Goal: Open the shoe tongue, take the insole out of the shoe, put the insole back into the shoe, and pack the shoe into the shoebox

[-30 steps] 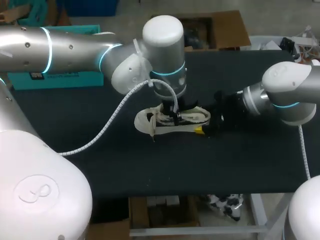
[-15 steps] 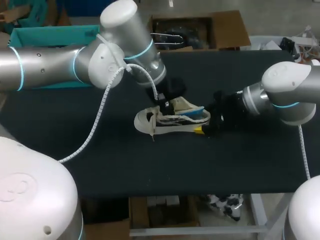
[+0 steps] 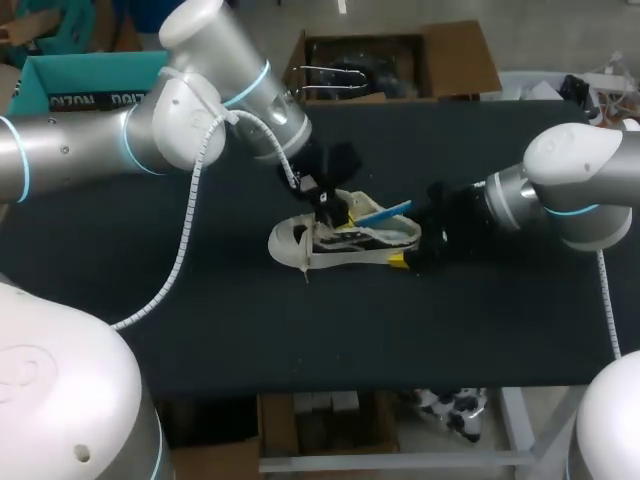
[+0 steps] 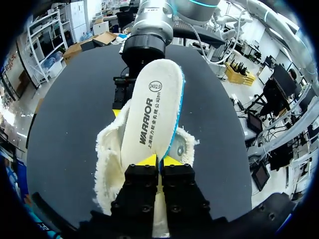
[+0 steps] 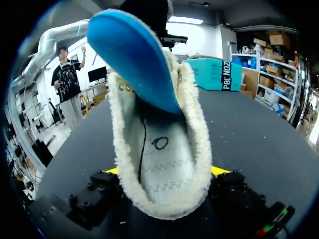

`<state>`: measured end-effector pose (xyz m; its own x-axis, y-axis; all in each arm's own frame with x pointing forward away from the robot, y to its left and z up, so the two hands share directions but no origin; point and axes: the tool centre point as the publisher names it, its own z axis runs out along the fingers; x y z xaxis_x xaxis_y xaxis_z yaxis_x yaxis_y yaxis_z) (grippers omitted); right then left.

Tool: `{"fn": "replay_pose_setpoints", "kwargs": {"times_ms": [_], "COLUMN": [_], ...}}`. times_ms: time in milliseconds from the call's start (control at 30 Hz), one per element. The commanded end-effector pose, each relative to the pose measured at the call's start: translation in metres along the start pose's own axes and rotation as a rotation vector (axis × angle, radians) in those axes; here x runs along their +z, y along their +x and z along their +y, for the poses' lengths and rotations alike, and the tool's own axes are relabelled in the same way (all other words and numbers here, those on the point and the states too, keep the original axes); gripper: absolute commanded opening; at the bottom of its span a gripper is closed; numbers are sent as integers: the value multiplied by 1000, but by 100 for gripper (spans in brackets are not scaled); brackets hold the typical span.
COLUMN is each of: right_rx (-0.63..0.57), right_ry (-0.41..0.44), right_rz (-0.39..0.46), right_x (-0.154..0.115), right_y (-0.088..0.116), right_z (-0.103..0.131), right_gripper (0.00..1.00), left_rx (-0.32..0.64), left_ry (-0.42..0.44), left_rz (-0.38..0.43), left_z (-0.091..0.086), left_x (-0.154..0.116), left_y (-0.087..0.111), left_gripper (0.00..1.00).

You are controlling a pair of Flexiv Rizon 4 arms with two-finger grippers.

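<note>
Two yellow tips of my left fingers (image 4: pixel 159 160) are clenched on one end of the insole (image 4: pixel 152 109), pinching its thin edge from both sides. From that pinch the insole slants up and out of the shoe (image 4: pixel 109 159), with its pale printed face toward my left wrist and its blue underside (image 5: pixel 134 55) toward the other arm. My right fingers (image 5: pixel 167 171) sit either side of the heel. As far as I can judge they are grasping the shoe there, pinning it to the counter (image 3: pixel 300 330).

I expect the insole to be light. It is thin foam that holds its shape, and the fleecy lining will probably drag on it. An edge pinch near the end looks right, but it needs firm pressure or the foam could slip out. The shoe itself is soft-walled and light, so it would slide if the heel were not held.

The teal shoebox (image 3: pixel 90 85) stands at the far left, well apart from the shoe.
</note>
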<state>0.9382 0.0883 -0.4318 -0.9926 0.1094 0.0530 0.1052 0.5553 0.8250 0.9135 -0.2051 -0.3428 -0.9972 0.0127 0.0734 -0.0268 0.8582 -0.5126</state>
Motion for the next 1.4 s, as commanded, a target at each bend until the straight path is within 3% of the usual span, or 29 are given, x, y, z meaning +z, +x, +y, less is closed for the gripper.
{"fn": "replay_pose_setpoints", "kwargs": {"times_ms": [33, 67, 100, 200, 433, 767, 1000, 1400], "right_rx": [0, 0, 0, 0, 0, 0, 0, 0], "right_ry": [-1, -1, -1, -1, -1, -1, -1, -1], "right_rz": [3, 3, 3, 3, 3, 3, 3, 3], "right_x": [4, 4, 4, 4, 4, 4, 4, 4], "right_y": [-2, -2, -2, -2, -2, -2, -2, -2], "right_z": [-6, -6, -6, -6, -6, -6, -6, -6], "right_gripper": [0, 0, 0, 0, 0, 0, 0, 0], "left_rx": [-17, -23, -23, -23, 20, 109, 113, 101], "left_ry": [-31, -34, -34, -32, -27, -125, -184, -211], "left_rz": [-26, -34, -35, -50, -77, -140, -242, -277], "left_z": [-9, -11, -12, -17, -35, -56, -67, -66], "left_x": [7, 8, 8, 4, -7, 15, 35, 50], "left_y": [1, 1, 2, 6, 18, 28, 24, -1], "left_gripper": [25, 37, 44, 50, 47, 43, 42, 40]}}
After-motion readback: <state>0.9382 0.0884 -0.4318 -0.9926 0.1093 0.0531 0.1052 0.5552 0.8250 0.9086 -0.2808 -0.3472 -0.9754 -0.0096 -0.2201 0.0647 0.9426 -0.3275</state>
